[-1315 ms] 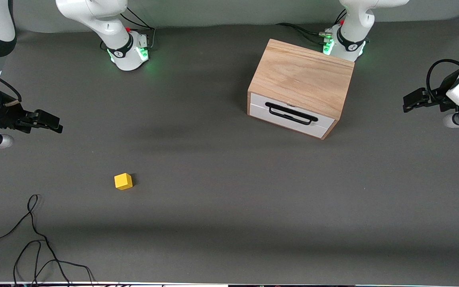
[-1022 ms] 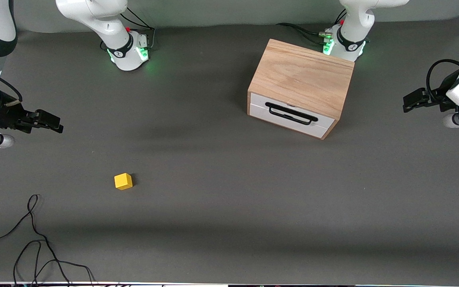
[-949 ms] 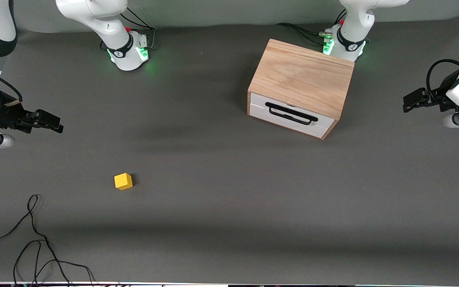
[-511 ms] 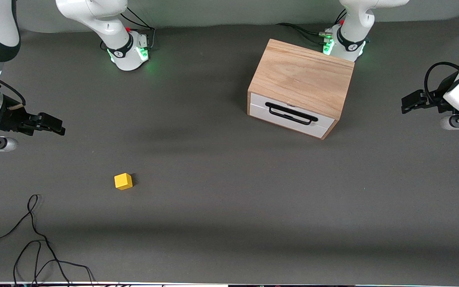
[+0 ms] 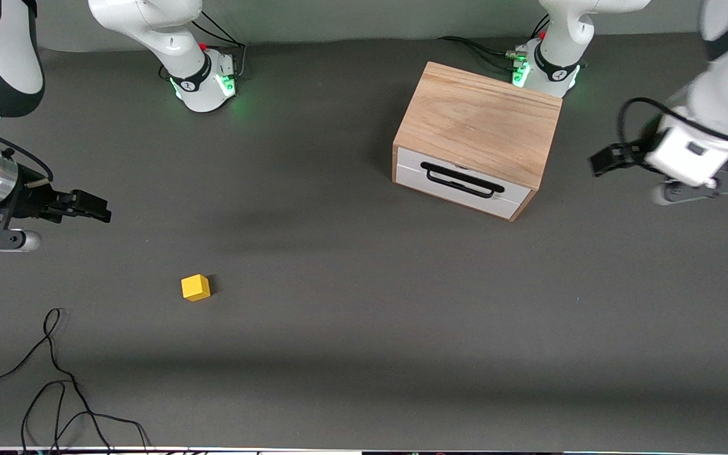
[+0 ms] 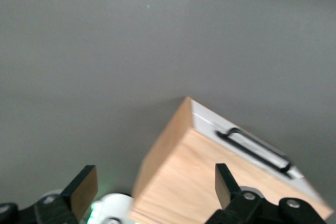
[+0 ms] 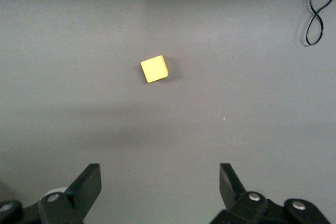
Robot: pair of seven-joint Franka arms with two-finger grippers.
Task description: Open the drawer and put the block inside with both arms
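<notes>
The light oak box point(image 5: 479, 123) stands near the left arm's base, its white drawer point(image 5: 462, 183) shut, with a black bar handle point(image 5: 462, 180). It also shows in the left wrist view point(image 6: 210, 182). The small yellow block point(image 5: 195, 287) lies on the grey mat toward the right arm's end; it shows in the right wrist view point(image 7: 154, 69). My left gripper point(image 5: 604, 159) is open and empty, up in the air beside the box at the left arm's end. My right gripper point(image 5: 93, 208) is open and empty over bare mat at the right arm's end, apart from the block.
A loose black cable point(image 5: 54, 385) lies on the mat near the front edge at the right arm's end, also in the right wrist view point(image 7: 312, 11). The two green-lit arm bases point(image 5: 203, 79) stand along the table's back edge.
My left gripper has swung in toward the box from the table's end. My right gripper has drifted slightly toward the block. Box and block have not moved.
</notes>
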